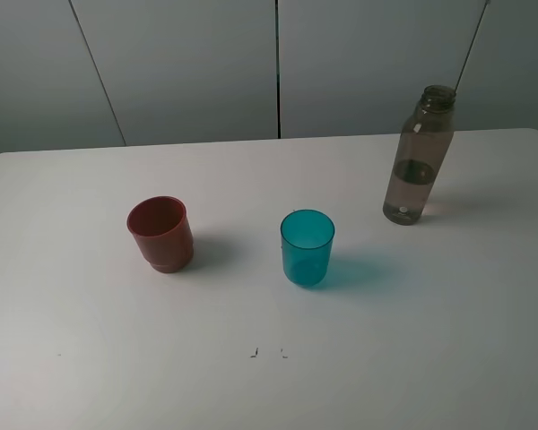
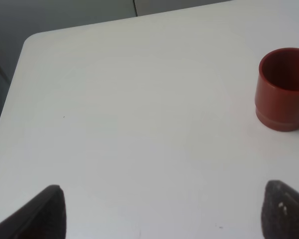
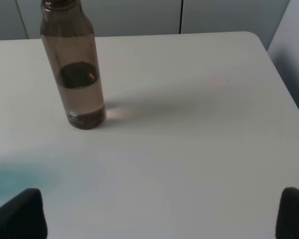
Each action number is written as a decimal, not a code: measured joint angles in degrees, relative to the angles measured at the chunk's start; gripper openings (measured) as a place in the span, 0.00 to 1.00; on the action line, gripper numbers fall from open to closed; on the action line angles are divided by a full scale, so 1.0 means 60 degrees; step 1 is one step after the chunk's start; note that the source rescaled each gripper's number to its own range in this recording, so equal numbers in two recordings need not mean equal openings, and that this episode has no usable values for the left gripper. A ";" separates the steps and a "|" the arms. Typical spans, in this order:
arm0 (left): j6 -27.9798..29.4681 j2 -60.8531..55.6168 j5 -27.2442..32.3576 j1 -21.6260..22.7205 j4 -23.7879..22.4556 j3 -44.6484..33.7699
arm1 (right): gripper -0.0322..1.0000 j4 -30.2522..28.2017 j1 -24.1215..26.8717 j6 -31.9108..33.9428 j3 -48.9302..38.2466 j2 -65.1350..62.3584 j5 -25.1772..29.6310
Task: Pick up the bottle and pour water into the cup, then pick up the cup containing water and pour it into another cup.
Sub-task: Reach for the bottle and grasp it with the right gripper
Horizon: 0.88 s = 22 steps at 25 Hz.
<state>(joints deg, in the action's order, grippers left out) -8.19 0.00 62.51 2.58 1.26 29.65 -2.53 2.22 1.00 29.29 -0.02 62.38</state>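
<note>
The smoky grey-brown bottle (image 1: 419,157) stands upright and capless at the back right of the white table, water filling its lower part; it also shows in the right wrist view (image 3: 74,67). The teal translucent cup (image 1: 307,247) stands upright near the middle. The red-brown cup (image 1: 161,234) stands upright to its left and shows in the left wrist view (image 2: 283,88). Neither arm appears in the exterior view. My left gripper (image 2: 164,211) is open and empty, well short of the red-brown cup. My right gripper (image 3: 162,214) is open and empty, short of the bottle.
The white table (image 1: 269,367) has rounded far corners and ends at a grey panelled wall (image 1: 278,63). Two small dark marks (image 1: 267,353) sit near its front middle. The teal cup's blue shadow (image 3: 15,179) shows in the right wrist view.
</note>
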 joint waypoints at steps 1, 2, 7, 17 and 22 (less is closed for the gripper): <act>0.0000 0.0000 0.0000 0.0000 0.0000 0.0000 | 1.00 0.0000 0.0000 0.0000 0.0000 0.0000 0.0000; 0.0000 0.0000 0.0000 0.0000 0.0000 0.0000 | 1.00 0.0000 0.0000 0.0000 0.0000 0.0000 0.0000; 0.0000 0.0000 0.0000 0.0000 0.0000 0.0000 | 1.00 0.0000 0.0000 0.0000 0.0000 0.0000 0.0000; 0.0000 0.0000 0.0000 0.0000 0.0000 0.0000 | 1.00 0.0000 0.0000 0.0000 0.0000 0.0000 0.0000; 0.0000 0.0000 0.0000 0.0000 0.0000 0.0000 | 1.00 0.0000 0.0000 0.0000 0.0000 0.0000 0.0000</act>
<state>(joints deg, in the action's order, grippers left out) -8.19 0.00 62.51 2.58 1.26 29.65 -2.53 2.22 1.00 29.29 -0.02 62.38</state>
